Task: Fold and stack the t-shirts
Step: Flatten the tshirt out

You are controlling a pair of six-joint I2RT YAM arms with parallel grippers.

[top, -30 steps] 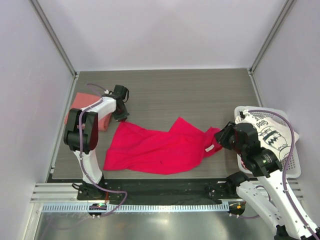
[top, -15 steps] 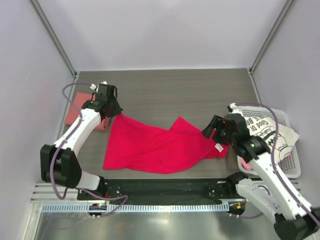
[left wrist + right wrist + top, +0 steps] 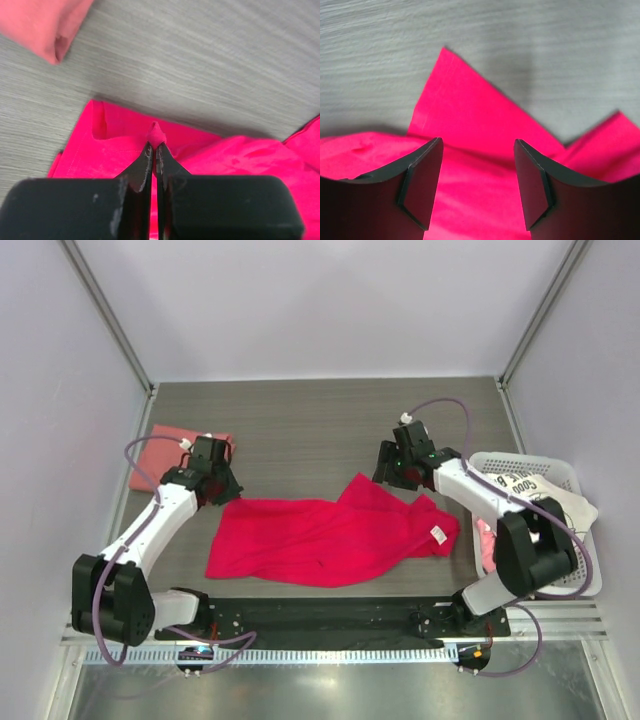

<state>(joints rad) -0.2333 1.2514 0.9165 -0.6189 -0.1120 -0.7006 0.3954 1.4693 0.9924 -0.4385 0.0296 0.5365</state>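
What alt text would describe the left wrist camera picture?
The left gripper is shut on a small pinch of the crimson t-shirt, which lies rumpled on a grey wood-grain table. A corner of the salmon-pink t-shirt shows at top left.

Spread t-shirt (image 3: 320,540) lies mid-tabletop (image 3: 320,420), folded t-shirt (image 3: 172,445) behind and left of it, basket (image 3: 590,580) holding a third t-shirt (image 3: 540,502) to its right; left tool (image 3: 155,147) at its far-left corner, right tool (image 3: 477,145) above its far point
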